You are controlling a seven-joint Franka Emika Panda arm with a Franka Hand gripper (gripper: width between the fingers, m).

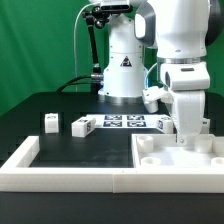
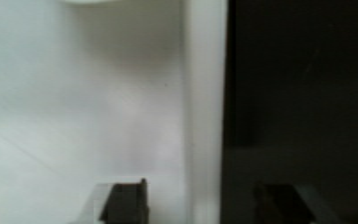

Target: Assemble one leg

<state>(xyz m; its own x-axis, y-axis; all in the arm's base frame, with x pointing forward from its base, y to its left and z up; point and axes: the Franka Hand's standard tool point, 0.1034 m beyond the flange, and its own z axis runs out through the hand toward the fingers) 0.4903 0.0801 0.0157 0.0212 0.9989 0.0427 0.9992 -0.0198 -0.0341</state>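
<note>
Legs [image 1: 82, 125]: 4 seen, loose on table [image 1: 60, 105]; 2 each side of marker board [image 1: 122, 122].
Panel [image 1: 195, 158]: 1, under gripper [image 1: 186, 132].
Gripper fingers [image 2: 123, 203]: 2, apart, empty, over panel edge.

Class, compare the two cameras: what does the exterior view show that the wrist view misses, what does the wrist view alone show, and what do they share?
Exterior only: the arm, the marker board, and loose legs on the table. Wrist only: the gripper with its fingertips apart, holding nothing. Both: the white panel meeting the black table.
</note>
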